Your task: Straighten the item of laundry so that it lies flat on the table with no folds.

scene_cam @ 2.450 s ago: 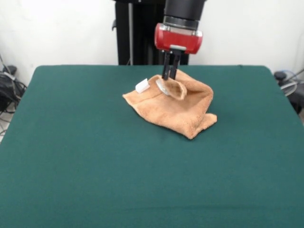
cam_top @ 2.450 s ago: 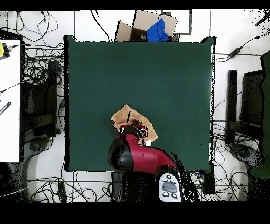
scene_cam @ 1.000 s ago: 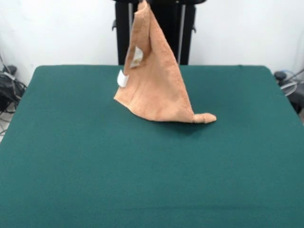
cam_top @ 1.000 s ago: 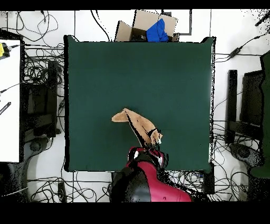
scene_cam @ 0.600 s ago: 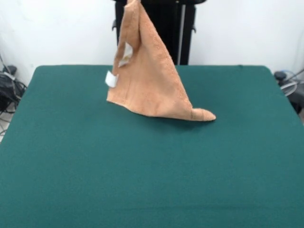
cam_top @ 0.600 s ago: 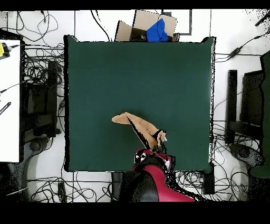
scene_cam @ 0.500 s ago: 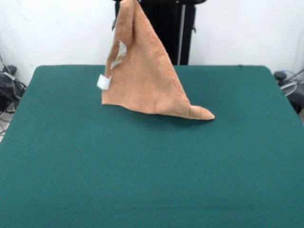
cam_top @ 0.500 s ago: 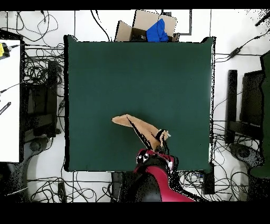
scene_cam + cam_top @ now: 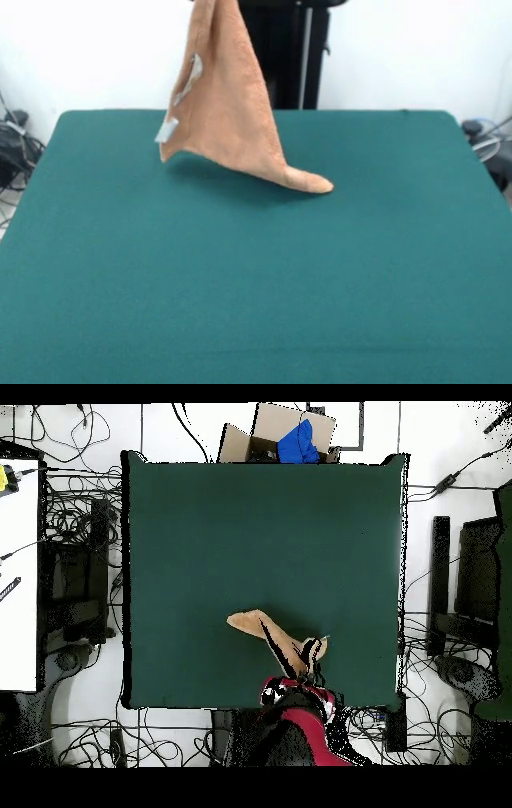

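Observation:
The item of laundry (image 9: 228,104), a peach-orange towel, hangs as a tall cone from above the front view's top edge. Only its lower corner (image 9: 308,182) still touches the dark green table (image 9: 256,280). Its white tag (image 9: 166,130) dangles at the left edge, clear of the table. From overhead the towel (image 9: 270,634) stretches from its resting tip up to the gripper (image 9: 305,674) near the table's (image 9: 260,534) bottom edge. The red wrist covers the fingers, and the towel hangs from them.
A cardboard box with a blue thing (image 9: 290,439) sits beyond the table's top edge in the overhead view. Cables lie all round the table, a white bench (image 9: 18,574) stands at the left and black equipment (image 9: 470,584) at the right.
The gripper has carried the towel further left in the front view. The corner on the table has slid left with it, and the tagged edge has lifted off the table.

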Tool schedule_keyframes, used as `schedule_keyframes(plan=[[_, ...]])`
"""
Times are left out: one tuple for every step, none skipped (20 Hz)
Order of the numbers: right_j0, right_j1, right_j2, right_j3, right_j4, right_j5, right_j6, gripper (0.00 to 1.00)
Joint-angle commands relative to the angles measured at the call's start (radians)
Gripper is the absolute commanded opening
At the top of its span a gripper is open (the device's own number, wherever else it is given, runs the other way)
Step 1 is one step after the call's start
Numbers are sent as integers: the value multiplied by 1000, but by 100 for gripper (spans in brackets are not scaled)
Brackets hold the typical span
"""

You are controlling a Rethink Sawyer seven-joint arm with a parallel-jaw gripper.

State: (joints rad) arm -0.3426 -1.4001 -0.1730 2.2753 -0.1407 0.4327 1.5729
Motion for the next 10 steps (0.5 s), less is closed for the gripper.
schedule_keyframes(plan=[[-25,-97,-6,61,-37,149,-126,0],[-28,-102,-3,59,-34,158,-131,0],[-34,-107,0,57,-29,164,-141,0],[-40,-112,4,55,-23,169,-150,0],[-47,-114,9,55,-19,171,-157,0],[-64,-115,17,57,-10,165,-174,0],[-82,-115,26,59,1,161,-196,0],[-101,-115,34,61,13,158,-218,0],[-116,-114,43,61,22,156,-234,0],[-142,-110,59,72,41,144,-265,0]])
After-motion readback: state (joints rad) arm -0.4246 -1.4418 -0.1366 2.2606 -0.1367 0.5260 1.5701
